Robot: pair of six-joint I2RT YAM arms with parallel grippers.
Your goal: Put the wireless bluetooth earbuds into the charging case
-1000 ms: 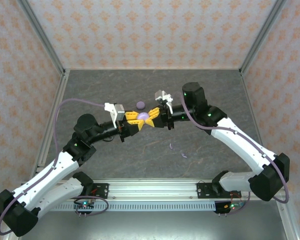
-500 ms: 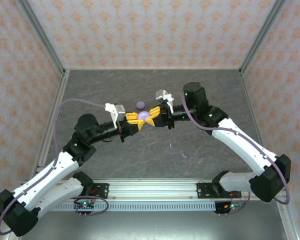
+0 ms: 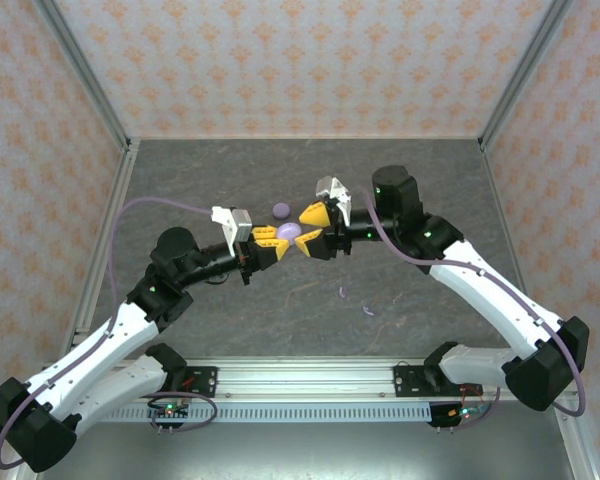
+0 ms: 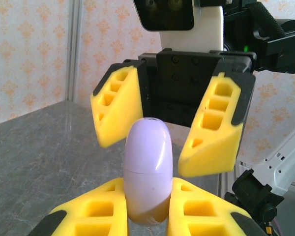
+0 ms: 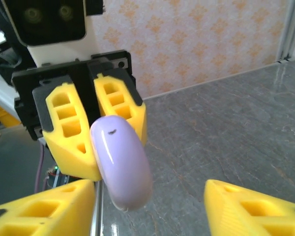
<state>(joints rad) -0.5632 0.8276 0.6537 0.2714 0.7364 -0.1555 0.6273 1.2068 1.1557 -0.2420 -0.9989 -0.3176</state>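
Note:
A closed lavender charging case point(image 4: 147, 169) stands on edge between the yellow fingers of my left gripper point(image 4: 147, 214), which is shut on it. From above, the left gripper point(image 3: 282, 240) holds the case point(image 3: 288, 231) over the middle of the table. My right gripper point(image 3: 309, 228) faces it with jaws spread wide, one finger on each side of the case and clear of it. In the right wrist view the case point(image 5: 122, 162) hangs ahead of the open right gripper point(image 5: 147, 211). Two tiny lavender earbuds point(image 3: 342, 293) point(image 3: 367, 310) lie on the table to the right of the case.
A second round lavender piece point(image 3: 280, 210) lies on the grey table point(image 3: 420, 180) just behind the two grippers. Patterned walls and metal posts point(image 3: 100, 110) close in the sides and back. An aluminium rail point(image 3: 300, 378) runs along the near edge.
My right gripper's jaws have opened wide around the case. The left gripper still holds the case in about the same spot.

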